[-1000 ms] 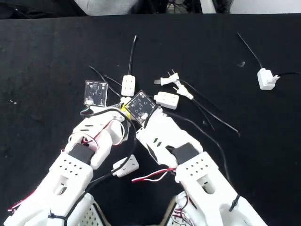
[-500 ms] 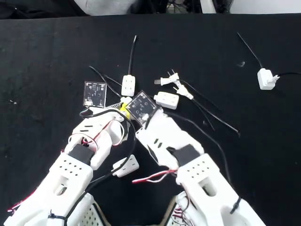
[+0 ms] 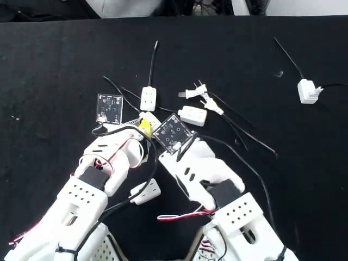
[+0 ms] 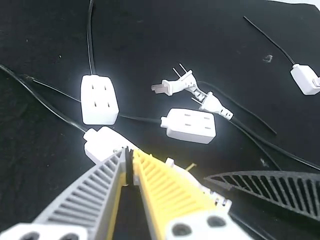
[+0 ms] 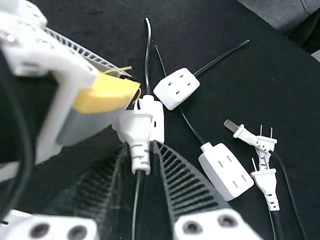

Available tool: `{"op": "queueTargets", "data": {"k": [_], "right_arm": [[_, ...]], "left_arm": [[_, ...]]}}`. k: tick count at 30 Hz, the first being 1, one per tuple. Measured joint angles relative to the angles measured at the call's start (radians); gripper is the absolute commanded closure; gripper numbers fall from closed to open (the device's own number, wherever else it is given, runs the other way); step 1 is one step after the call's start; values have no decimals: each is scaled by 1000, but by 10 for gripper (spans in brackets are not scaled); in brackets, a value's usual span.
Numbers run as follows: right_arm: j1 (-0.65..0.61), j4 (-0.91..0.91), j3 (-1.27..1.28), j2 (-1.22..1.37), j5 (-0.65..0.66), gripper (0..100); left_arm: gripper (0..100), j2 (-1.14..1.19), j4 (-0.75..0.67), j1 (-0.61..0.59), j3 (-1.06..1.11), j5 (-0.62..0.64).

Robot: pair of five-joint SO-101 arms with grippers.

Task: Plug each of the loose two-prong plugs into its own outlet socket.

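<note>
A white plug (image 5: 135,131) is held in the air, apart from a white socket (image 5: 156,117) on the table. My right gripper (image 5: 139,147) is shut, its dark fingers either side of the plug's cable end. My left gripper (image 4: 127,152), (image 3: 143,124) is shut, and its yellow and grey tips are in the air above that socket. Two free sockets (image 3: 148,99), (image 3: 193,115) lie just beyond. Two loose plugs (image 3: 191,93), (image 3: 213,105) lie side by side near the second socket.
A white adaptor (image 3: 308,91) with a cable lies far right. Another white socket (image 3: 145,191) lies between the two arms near the front. Thin black cables cross the black table (image 3: 54,65) around the sockets. The left and far parts are bare.
The right arm has risen a little and turned slightly. The left arm has kept still.
</note>
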Motion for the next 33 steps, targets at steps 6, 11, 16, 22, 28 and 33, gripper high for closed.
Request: {"op": "queueTargets", "data": {"k": [6,11,16,22,28,33], "right_arm": [[2,0,0,0,0,988],[8,0,0,0,-17,988],[8,-2,0,0,-35,988],[8,-3,-2,-2,-37,988],[8,-3,-2,-2,-37,988],[9,0,12,-14,-37,987]], "left_arm": [[970,0,0,25,0,-3],[970,0,0,37,0,-5],[970,0,0,44,21,-6],[970,2,2,51,21,-21],[970,2,2,54,21,-23],[970,2,2,-43,21,-23]]}}
